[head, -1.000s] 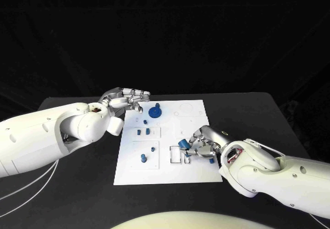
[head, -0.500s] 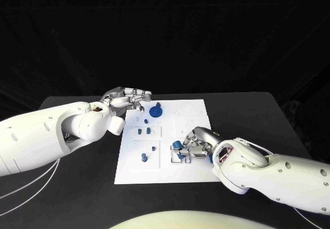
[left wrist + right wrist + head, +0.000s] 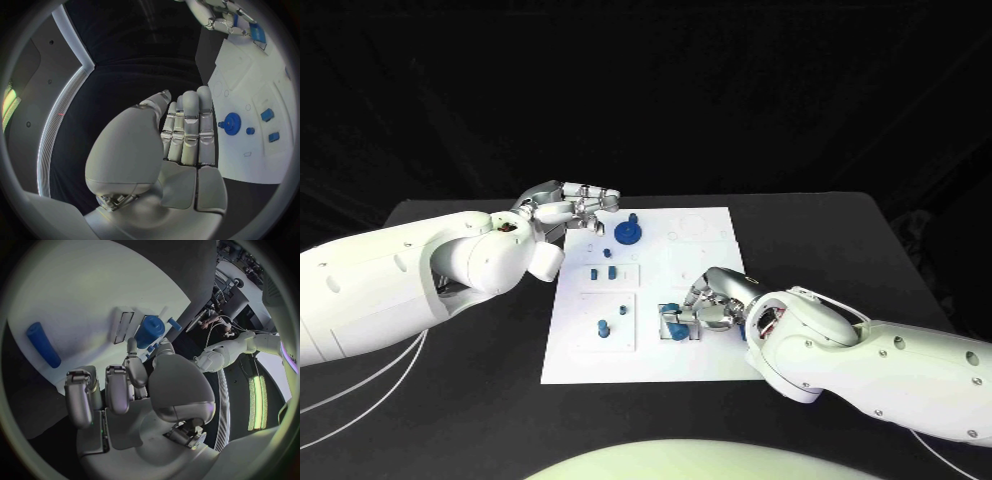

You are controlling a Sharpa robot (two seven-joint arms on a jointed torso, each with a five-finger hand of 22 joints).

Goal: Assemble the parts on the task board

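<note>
The white task board (image 3: 711,365) lies in the middle of the black table. My right hand (image 3: 708,308) is over its near right part and pinches a blue cylinder part (image 3: 675,323) (image 3: 149,331) between thumb and finger, low over a white slotted block (image 3: 122,326). A blue gear (image 3: 627,235) (image 3: 232,121) stands at the board's far end. Small blue parts (image 3: 600,273) and a blue peg (image 3: 603,328) (image 3: 44,344) sit in the left panels. My left hand (image 3: 571,206) (image 3: 184,132) hovers off the board's far left corner with fingers stretched out and nothing in it.
Bare black table (image 3: 459,360) surrounds the board on every side. My left forearm (image 3: 401,285) lies over the table's left part and my right forearm (image 3: 877,365) over its near right. A dark backdrop hangs behind the table.
My right hand has carried the blue cylinder leftward and down, closer to the slotted block. The left hand has hardly moved.
</note>
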